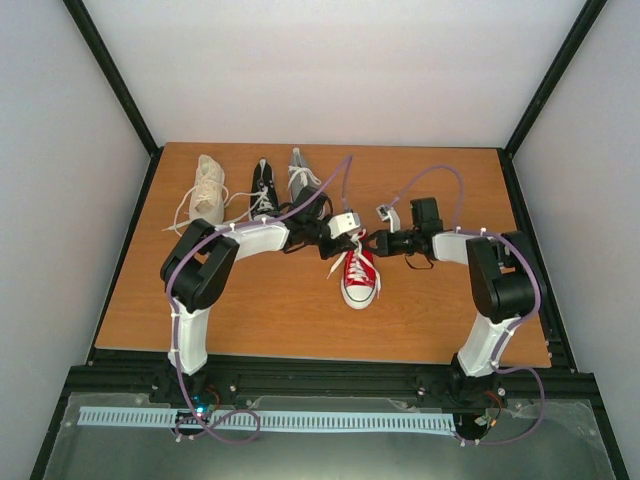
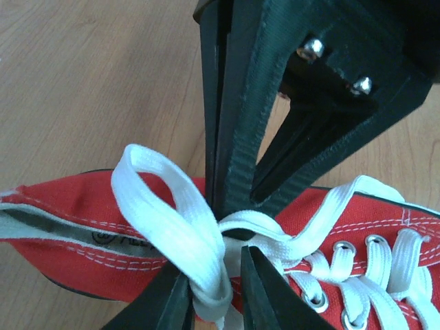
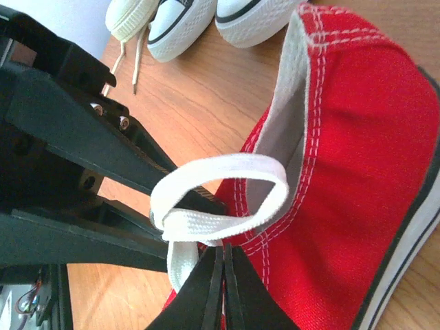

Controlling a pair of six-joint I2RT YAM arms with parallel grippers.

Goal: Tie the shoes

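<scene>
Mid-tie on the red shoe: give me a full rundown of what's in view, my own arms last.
red sneaker: one, red with a white toe, mid-table between the arms
white lace: on the red sneaker, white, a raised loop shows in each wrist view
cream high-top: one, cream, far row, leftmost, laces loose on the table
black sneaker: one, black, far row, right of the cream high-top
grey sneaker: one, grey, far row, right of the black sneaker
table: one, wood brown, under everything
left tool: one, black, partly open at the white lace
right tool: one, black, shut on the white lace
</scene>
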